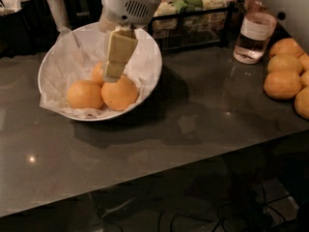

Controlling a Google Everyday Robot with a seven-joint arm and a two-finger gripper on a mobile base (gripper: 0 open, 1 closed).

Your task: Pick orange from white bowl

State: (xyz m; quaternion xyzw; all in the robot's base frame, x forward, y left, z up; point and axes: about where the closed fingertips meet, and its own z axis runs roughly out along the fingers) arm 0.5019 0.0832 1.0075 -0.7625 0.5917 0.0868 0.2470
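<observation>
The white bowl [145,47], lined with crinkled white paper, stands on the dark table at the upper left. It holds three oranges. The largest orange [120,94] lies at the front middle, a second one [84,94] to its left, and a third [98,73] behind, partly hidden. My gripper [114,75] hangs down from the white wrist housing into the bowl. Its cream-coloured tip is just above the back of the largest orange and in front of the rear one. It holds nothing that I can see.
A clear bottle [252,38] stands at the back right. Several more oranges [282,83] lie at the table's right edge. A black wire rack [193,21] with packets stands behind the bowl. The table's front edge runs across the lower part of the view.
</observation>
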